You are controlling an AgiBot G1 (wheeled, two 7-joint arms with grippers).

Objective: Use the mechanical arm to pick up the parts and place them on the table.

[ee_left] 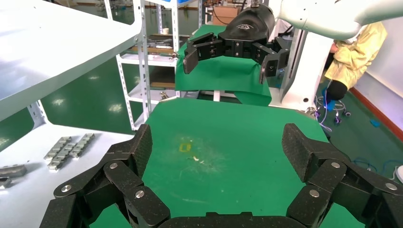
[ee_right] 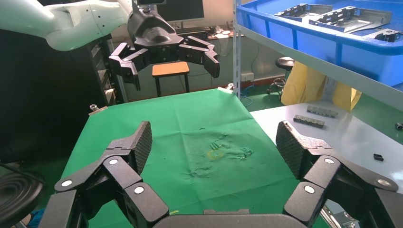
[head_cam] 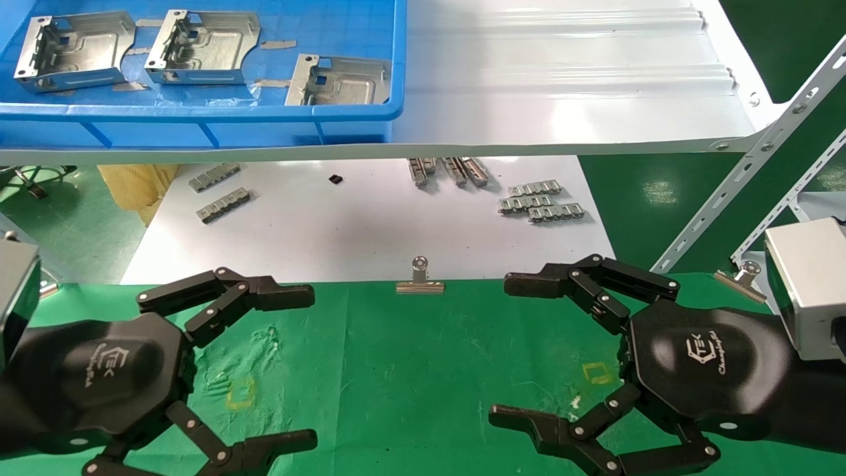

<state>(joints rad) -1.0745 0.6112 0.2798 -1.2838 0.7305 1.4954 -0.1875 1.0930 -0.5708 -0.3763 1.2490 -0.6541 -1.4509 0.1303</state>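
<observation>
Hovering wide open and empty over the wrinkled green cloth table (head_cam: 423, 370), both black jointed grippers, left (head_cam: 264, 370) and right (head_cam: 529, 350), awaited reaching the shiny silver stamped brackets (head_cam: 201, 47) at upper left.

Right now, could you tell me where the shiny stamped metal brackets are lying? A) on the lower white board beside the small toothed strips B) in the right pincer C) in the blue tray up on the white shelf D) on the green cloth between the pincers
C: all three brackets lie inside the blue tray on the white shelf, while the left pincer and right pincer hover open and empty over the green cloth.
</observation>
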